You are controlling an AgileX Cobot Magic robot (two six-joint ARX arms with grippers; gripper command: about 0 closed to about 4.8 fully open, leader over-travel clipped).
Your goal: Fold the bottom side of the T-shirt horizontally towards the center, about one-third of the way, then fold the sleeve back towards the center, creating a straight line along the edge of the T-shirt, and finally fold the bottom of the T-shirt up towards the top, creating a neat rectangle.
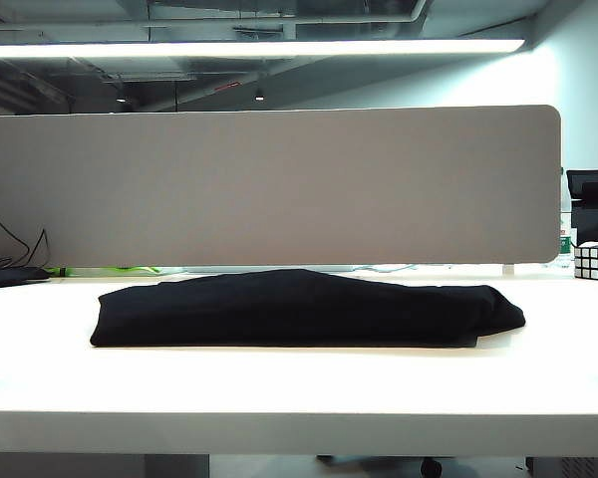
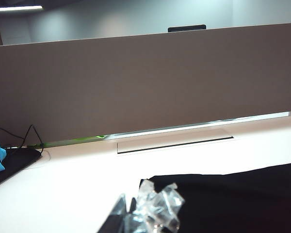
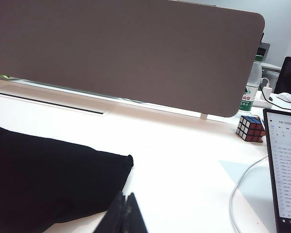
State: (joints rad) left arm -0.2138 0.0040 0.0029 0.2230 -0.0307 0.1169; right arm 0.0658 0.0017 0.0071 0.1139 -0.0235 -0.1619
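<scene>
Black T-shirt [image 1: 299,309] lies bunched before the grey divider [image 1: 269,184]; left tool [image 2: 136,216] and right tool [image 3: 126,213] clenched, empty.

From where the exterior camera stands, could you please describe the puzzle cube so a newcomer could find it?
Follow the grey divider panel to its right end on the white table. There sits the puzzle cube, apart from the black T-shirt: the only multicoloured, gridded object.

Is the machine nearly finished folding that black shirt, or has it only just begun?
It looks close to finished. The T-shirt lies on the white table as a compact, layered bundle, so the folds seem made. Nothing is in hand: the left gripper and right gripper are both shut, empty, near the shirt's ends. One end still looks rounded, so tidying may remain.
</scene>
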